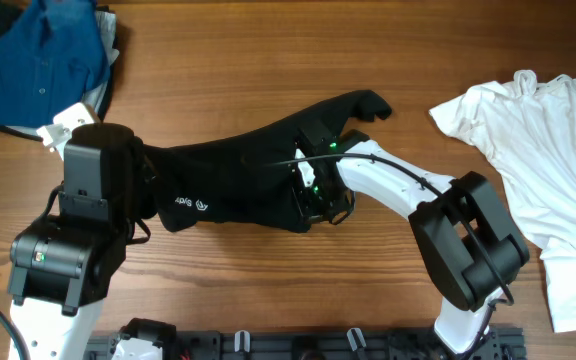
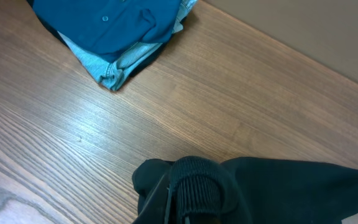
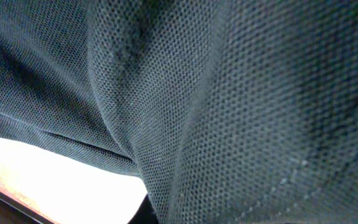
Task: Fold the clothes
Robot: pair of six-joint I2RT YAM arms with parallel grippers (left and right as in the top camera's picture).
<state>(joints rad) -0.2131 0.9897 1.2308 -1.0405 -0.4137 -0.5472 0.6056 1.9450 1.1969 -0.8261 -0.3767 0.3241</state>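
Note:
A black garment (image 1: 228, 180) with a small white logo stretches across the middle of the table between both arms. My left gripper (image 1: 146, 195) holds its left end. In the left wrist view the bunched black fabric with a ribbed cuff (image 2: 194, 190) covers the jaws. My right gripper (image 1: 318, 190) is at the garment's right part, under a fold. In the right wrist view the black mesh fabric (image 3: 229, 93) fills the frame and hides the fingers. One sleeve (image 1: 363, 102) points to the back right.
A crumpled white T-shirt (image 1: 538, 130) lies at the right edge. A stack of folded blue clothes (image 1: 43, 60) sits at the back left and also shows in the left wrist view (image 2: 110, 25). Bare wooden table (image 1: 268, 50) lies between them.

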